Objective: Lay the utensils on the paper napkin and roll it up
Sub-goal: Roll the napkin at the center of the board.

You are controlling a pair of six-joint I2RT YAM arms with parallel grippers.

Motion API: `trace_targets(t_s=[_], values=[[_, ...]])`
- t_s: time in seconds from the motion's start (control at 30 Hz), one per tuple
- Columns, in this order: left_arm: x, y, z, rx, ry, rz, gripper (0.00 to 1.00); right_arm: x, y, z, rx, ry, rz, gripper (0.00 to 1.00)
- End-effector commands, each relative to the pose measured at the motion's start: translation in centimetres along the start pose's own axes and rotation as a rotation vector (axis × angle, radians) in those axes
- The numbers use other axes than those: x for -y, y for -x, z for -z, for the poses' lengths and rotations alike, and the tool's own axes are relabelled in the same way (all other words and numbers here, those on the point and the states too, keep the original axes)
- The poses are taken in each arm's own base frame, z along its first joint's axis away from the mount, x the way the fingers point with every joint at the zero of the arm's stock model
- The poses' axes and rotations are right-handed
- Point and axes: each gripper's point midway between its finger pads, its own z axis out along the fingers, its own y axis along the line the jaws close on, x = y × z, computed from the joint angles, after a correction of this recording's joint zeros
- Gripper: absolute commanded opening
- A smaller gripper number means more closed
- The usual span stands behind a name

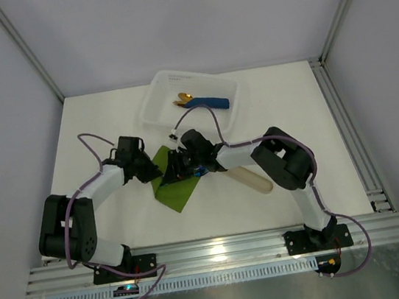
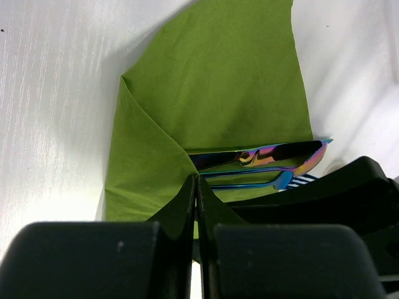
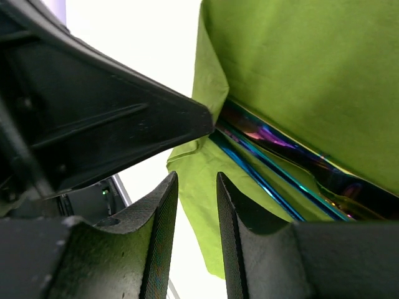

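A clear plastic tub [image 1: 155,109] sat at 12 o'clock on the white table [image 1: 107,125]. Inside lay a blue rolled napkin [image 1: 209,103], gold cutlery [image 1: 183,98] poking out toward 9 o'clock. A beige oblong piece [image 1: 253,180] lay at 4 o'clock.

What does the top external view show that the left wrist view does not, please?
Only the top external view shows the clear bin holding the blue-wrapped gold cutlery, and the beige oblong piece. Only the left wrist view plainly shows the iridescent utensils, serrated knife included, lying under the napkin's folded flap. Both show the green paper napkin on the white table.
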Motion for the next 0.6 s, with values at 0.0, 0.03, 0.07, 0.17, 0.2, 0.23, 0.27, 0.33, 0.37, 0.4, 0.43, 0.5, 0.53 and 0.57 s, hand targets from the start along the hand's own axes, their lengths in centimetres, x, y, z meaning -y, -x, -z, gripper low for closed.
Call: trace_targets(t_s=[0.0, 0.03, 0.07, 0.17, 0.2, 0.23, 0.27, 0.33, 0.37, 0.4, 0.43, 0.5, 0.53, 0.57], values=[[1.0, 0.1, 0.9, 0.01, -0.046, -0.028, 0.0, -1.8, 2.1, -0.6, 0.077, 0.04, 0.042, 0.35], [1.0, 0.1, 0.9, 0.008, -0.046, -0.029, 0.0, -1.7, 2.3, -0.7, 0.082, 0.039, 0.041, 0.35], [1.0, 0.0, 0.9, 0.006, -0.046, -0.029, 0.0, -1.7, 2.3, -0.7, 0.088, 0.036, 0.043, 0.35], [1.1, 0.0, 0.8, 0.004, -0.053, -0.025, 0.0, -1.7, 2.7, -1.0, 0.104, 0.044, 0.045, 0.35], [1.0, -0.1, 0.8, 0.001, -0.05, -0.023, 0.0, -1.9, 2.8, -1.0, 0.105, 0.05, 0.043, 0.35], [1.0, -0.2, 0.8, -0.002, -0.051, -0.023, 0.0, -2.1, 3.0, -1.1, 0.112, 0.06, 0.037, 0.35], [1.0, -0.1, 0.8, -0.001, -0.052, -0.022, 0.0, -2.1, 3.0, -1.2, 0.111, 0.067, 0.032, 0.35], [1.1, -0.2, 0.9, -0.001, -0.055, -0.022, 0.0, -2.2, 3.0, -1.4, 0.112, 0.078, 0.024, 0.35], [1.0, -0.2, 0.9, -0.002, -0.054, -0.022, 0.0, -2.1, 2.9, -1.5, 0.11, 0.075, 0.019, 0.35], [1.1, -0.2, 1.1, 0.0, -0.058, -0.022, 0.0, -1.8, 2.7, -1.7, 0.108, 0.07, 0.014, 0.35], [1.1, -0.2, 1.1, 0.0, -0.056, -0.022, 0.0, -1.7, 2.9, -1.7, 0.115, 0.068, 0.013, 0.35], [1.1, -0.3, 1.2, 0.001, -0.057, -0.021, 0.0, -1.7, 2.8, -1.7, 0.121, 0.063, 0.009, 0.34], [1.1, -0.3, 1.2, 0.002, -0.058, -0.02, 0.0, -1.5, 2.9, -1.7, 0.129, 0.059, 0.007, 0.34], [1.0, -0.3, 1.2, 0.002, -0.058, -0.02, 0.0, -1.4, 2.8, -1.7, 0.128, 0.055, 0.008, 0.34]])
